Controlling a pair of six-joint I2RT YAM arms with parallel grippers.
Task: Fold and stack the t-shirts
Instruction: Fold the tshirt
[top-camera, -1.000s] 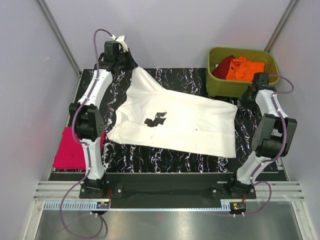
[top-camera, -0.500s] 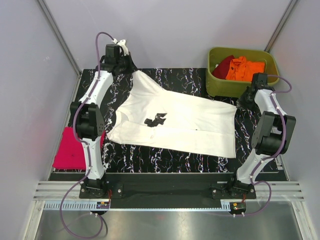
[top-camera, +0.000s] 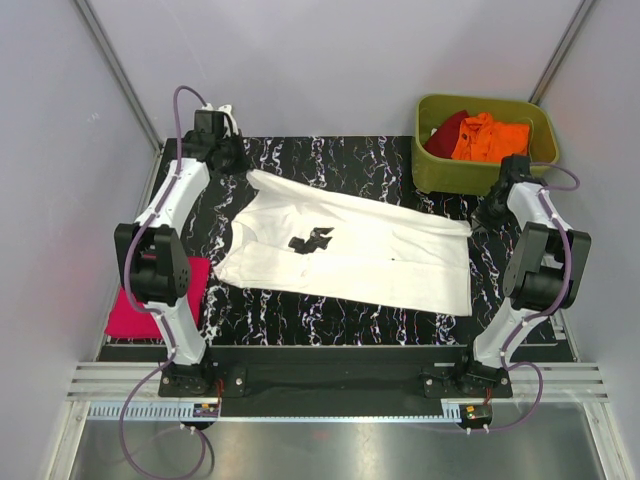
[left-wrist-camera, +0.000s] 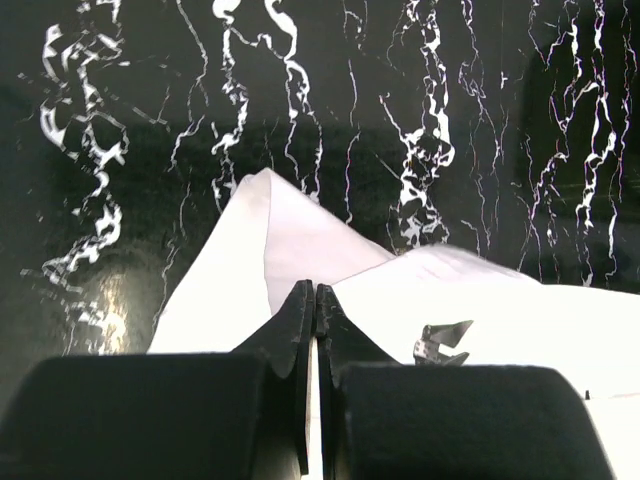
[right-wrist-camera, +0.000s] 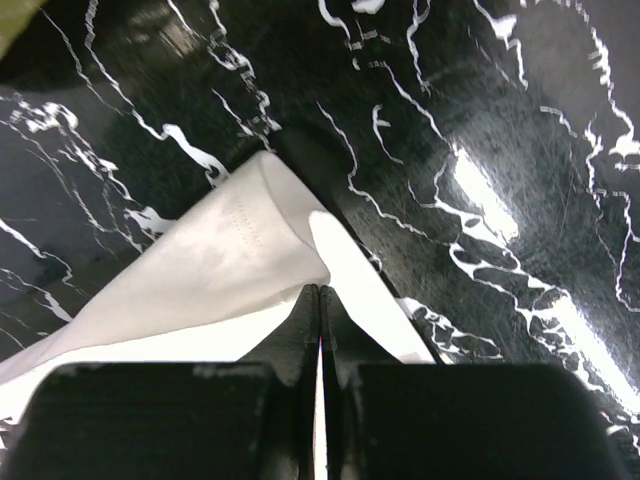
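A white t-shirt (top-camera: 370, 250) with a small black chest print (top-camera: 312, 240) lies stretched across the black marbled table (top-camera: 340, 315). My left gripper (top-camera: 238, 167) is shut on its far left corner, high over the table. In the left wrist view the closed fingertips (left-wrist-camera: 315, 292) pinch white cloth (left-wrist-camera: 290, 240), with the print (left-wrist-camera: 443, 343) to the right. My right gripper (top-camera: 482, 220) is shut on the far right corner. The right wrist view shows its tips (right-wrist-camera: 319, 290) clamping a fold of the hem (right-wrist-camera: 220, 265).
An olive-green tub (top-camera: 440, 172) at the back right holds an orange shirt (top-camera: 488, 140) and a dark red one (top-camera: 447, 130). A folded magenta-pink shirt (top-camera: 145, 305) lies on the table's front left corner, partly behind the left arm. Grey walls close in both sides.
The left gripper has moved left and down with its corner of the white shirt. The raised far edge now lies lower and tauter. The right gripper has barely shifted.
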